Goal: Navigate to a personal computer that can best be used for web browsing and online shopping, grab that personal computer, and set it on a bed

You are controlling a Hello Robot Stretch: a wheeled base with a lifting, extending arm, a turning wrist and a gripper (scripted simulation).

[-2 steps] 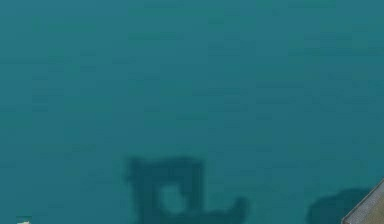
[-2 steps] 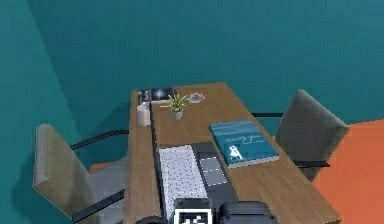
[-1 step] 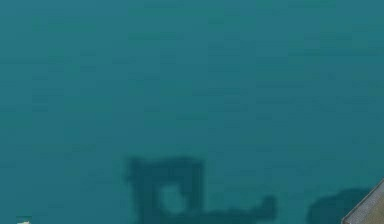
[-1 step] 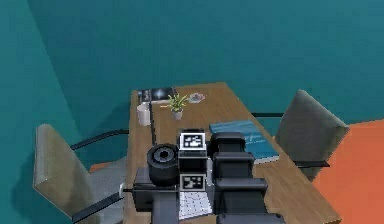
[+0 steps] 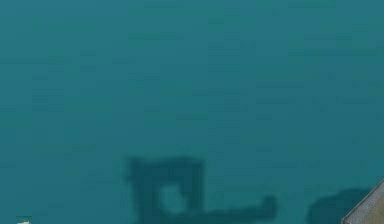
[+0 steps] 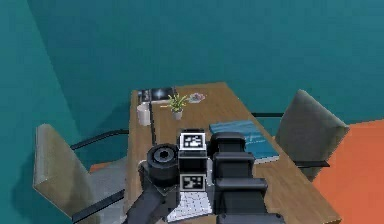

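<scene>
Arm side view. The hand (image 6: 150, 195) sits low over the near end of the counter (image 6: 235, 112), at the tip of the arm (image 6: 235, 185).

Close against the hand at about 6 o'clock is a pale flat slab with a key-like grid, which I take for the personal computer (image 6: 190, 207). It appears to lie on the counter. The arm covers most of it, so the long axis cannot be read with confidence. The strip that shows runs roughly 8 to 2 o'clock.

Hand state: I cannot tell whether it holds anything, because slab and counter lie right at and behind the fingers. Whether they touch also cannot be made out.

Other items, clock positions taken from the hand:
- blue book (image 6: 247, 143) at 2 o'clock, near
- potted plant (image 6: 177, 103) at 12 o'clock, well apart
- dark object (image 6: 157, 95) just beyond the plant, too indistinct to name
- chair (image 6: 60, 165) at 9 o'clock

Forward view: a teal wall (image 5: 190, 70) ahead.

Judgement: the step in hand is the grab, and the carry to the bed is not yet begun. The relation that decides the next move is slab to hand: just beside, at 6 o'clock, no gap visible. If the slab is not secured, the likely fix is a small shift toward 6 o'clock, not a fresh reach. One risk is that a thin, flat slab may slide on the counter rather than lift.
</scene>
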